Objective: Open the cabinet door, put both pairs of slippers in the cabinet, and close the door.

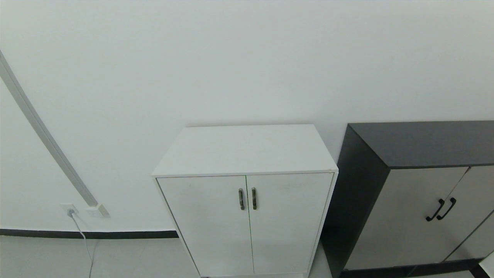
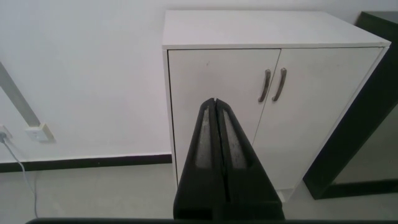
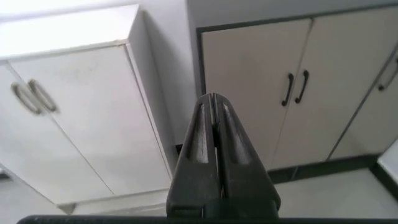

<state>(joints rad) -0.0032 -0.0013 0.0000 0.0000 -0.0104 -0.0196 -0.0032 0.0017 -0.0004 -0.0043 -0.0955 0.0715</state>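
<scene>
Facing white cabinet (image 1: 247,150) — doors (image 1: 210,220) shut.
Standing against wall (image 1: 247,58), with paired handles (image 1: 241,199) at centre seam, just beside dark cabinet (image 1: 386,200) on robot's right; with left gripper (image 2: 215,101) clenched on nothing before left door, right gripper (image 3: 214,96) likewise clenched, empty — near gap between both cabinets; socket (image 1: 69,210) low on wall at left.

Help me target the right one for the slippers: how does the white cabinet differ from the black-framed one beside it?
The white two-door cabinet is white all over; the black-framed cabinet with pale doors has a black top and side. The white cabinet's handles are grey and curved; the black-framed cabinet's handles are black and curved. The white cabinet has two doors; the black-framed cabinet runs past the view's edge. Both have shut doors.
</scene>
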